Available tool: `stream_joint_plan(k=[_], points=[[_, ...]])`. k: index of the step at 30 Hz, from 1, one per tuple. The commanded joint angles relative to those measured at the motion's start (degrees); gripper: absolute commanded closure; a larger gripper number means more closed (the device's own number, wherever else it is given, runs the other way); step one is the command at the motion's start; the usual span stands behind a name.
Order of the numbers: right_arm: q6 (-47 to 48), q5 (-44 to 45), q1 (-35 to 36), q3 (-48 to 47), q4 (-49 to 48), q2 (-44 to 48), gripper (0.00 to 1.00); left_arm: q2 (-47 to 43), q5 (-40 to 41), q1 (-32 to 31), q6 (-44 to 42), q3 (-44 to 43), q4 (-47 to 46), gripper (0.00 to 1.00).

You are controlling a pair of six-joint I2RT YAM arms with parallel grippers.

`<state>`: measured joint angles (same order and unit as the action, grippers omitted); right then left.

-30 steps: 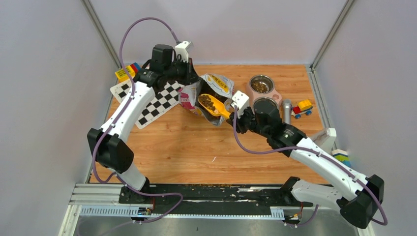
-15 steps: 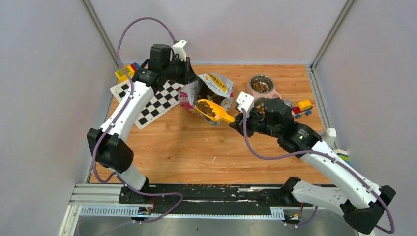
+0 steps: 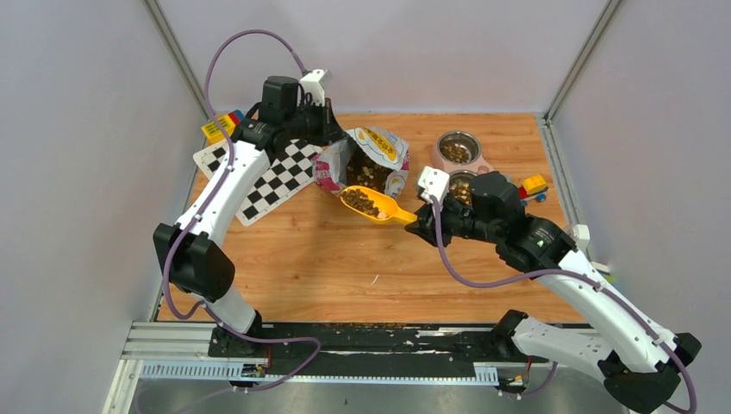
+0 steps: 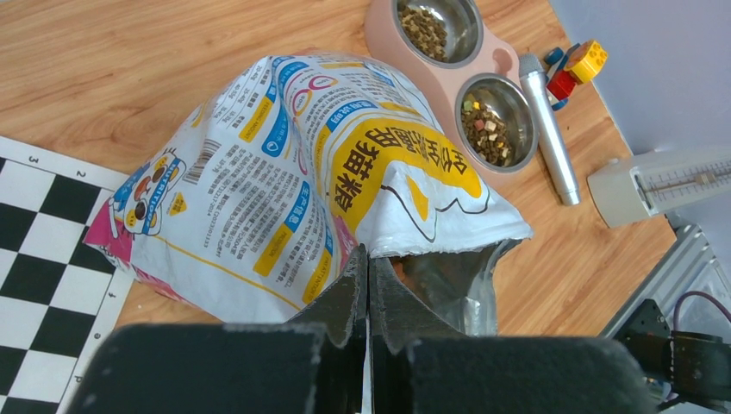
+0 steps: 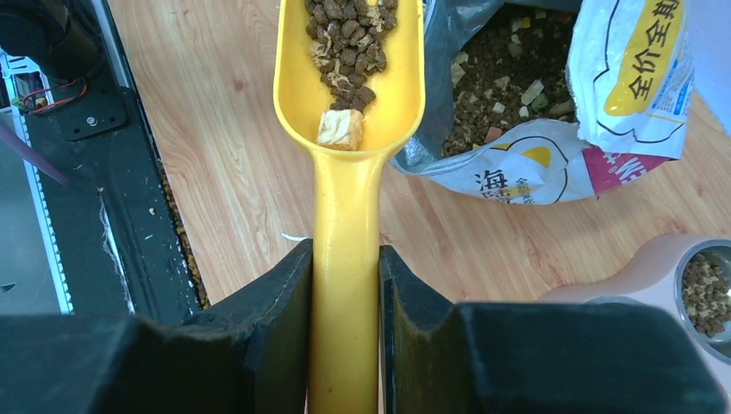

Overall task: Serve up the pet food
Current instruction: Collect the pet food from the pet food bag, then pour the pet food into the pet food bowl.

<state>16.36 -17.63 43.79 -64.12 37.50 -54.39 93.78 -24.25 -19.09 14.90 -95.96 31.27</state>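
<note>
— So, right tool point(image 5: 345, 289) first: what does it carry?
— It clamps the handle of the yellow scoop point(image 5: 346, 198), one finger pressed against each side. The scoop's bowl points away from the wrist, roughly level.
— Load?
— Brown pet food point(image 5: 349, 39), piled along the scoop's bowl, plus one pale cube at the handle end.
— Where does that sit relative to the bag point(image 4: 284, 172)?
— Top view: the scoop is held above the worktop point(image 3: 345, 259), just beside the bag's open mouth, on the near side. More pellets show inside the bag through the mouth.
— And the left tool point(image 4: 367, 276)?
— Fingers pressed together, pinching the edge of the bag's mouth. The bag leans on the worktop, one corner over the edge of the checkerboard point(image 3: 276, 181).
— Bowls?
— A pink feeder point(image 4: 379, 34) with two steel bowls stands to the right of the bag, near it. Both bowls hold pellets; the nearer one also has a few coloured bits. In the top view the right arm covers part of the nearer bowl.
— Anything else to note?
— A silver cylinder point(image 4: 547, 129) lies just beside the feeder, with toy bricks point(image 4: 577, 65) at its far end. A stack of coloured blocks point(image 3: 221, 125) sits at the far left, past the checkerboard. Crumbs are scattered along the black rail point(image 3: 371, 328) at the near edge.
</note>
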Motion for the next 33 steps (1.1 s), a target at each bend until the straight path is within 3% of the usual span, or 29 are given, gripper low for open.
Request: stream_joint_plan(k=[1, 14, 25, 33], points=[[1.0, -0.6, -0.6, -3.7, -1.3, 2.3, 1.00, -0.5, 3.0, 1.7, 0.3, -2.2, -2.2, 1.00], [4.6, 16.1, -6.5, -3.8, -8.5, 1.3, 1.00, -0.8, 2.6, 1.7, 0.6, -1.7, -2.5, 1.00], [3.0, 13.6, -26.9, -6.0, -16.0, -7.3, 1.00, -2.5, 2.3, 1.7, 0.7, -0.6, -3.0, 1.00], [1.6, 15.9, -34.4, -6.7, -20.4, -13.7, 1.00, -2.3, 1.8, 1.7, 1.0, -0.5, -3.2, 1.00]])
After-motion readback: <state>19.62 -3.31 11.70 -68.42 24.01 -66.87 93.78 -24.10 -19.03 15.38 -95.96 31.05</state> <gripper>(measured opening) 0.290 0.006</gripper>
